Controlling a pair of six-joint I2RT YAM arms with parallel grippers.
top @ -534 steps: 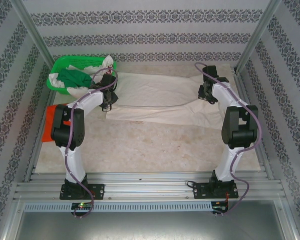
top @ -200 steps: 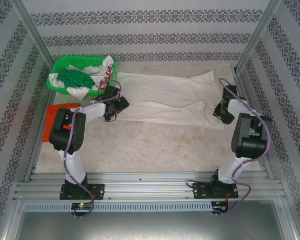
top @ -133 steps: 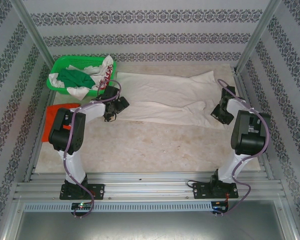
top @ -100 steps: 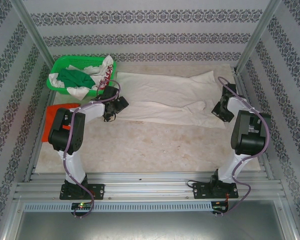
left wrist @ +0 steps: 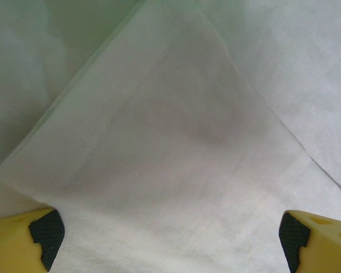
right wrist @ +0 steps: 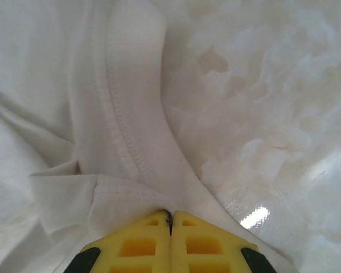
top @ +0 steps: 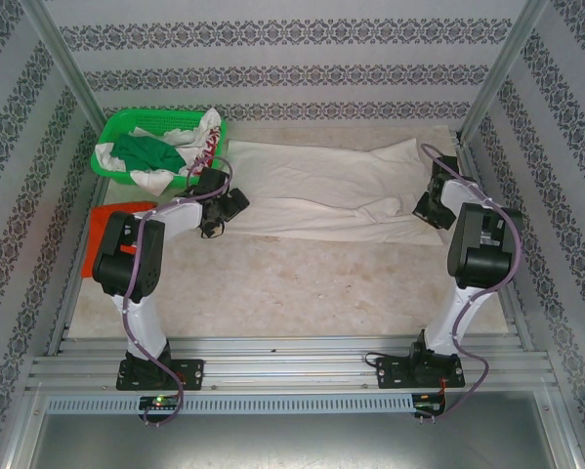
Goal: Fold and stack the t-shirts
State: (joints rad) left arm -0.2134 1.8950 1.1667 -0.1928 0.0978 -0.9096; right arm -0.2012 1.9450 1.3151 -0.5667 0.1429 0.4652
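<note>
The cream-white t-shirt lies spread across the far half of the table. My left gripper hovers over its left end, open; the left wrist view shows the black-padded fingertips wide apart above a flat cloth corner. My right gripper is at the shirt's right end. In the right wrist view it is shut, and the stitched hem bunches into the tips. The orange-red t-shirt lies at the left edge, partly behind the left arm.
A green mesh basket with green and white cloths stands at the back left, close to the left gripper. Metal frame posts rise at both back corners. Bare marbled tabletop stretches in front of the shirt, with patterned walls around.
My right gripper has closed on the shirt's right hem and shifted slightly farther back. The left arm has barely moved and stays open.
</note>
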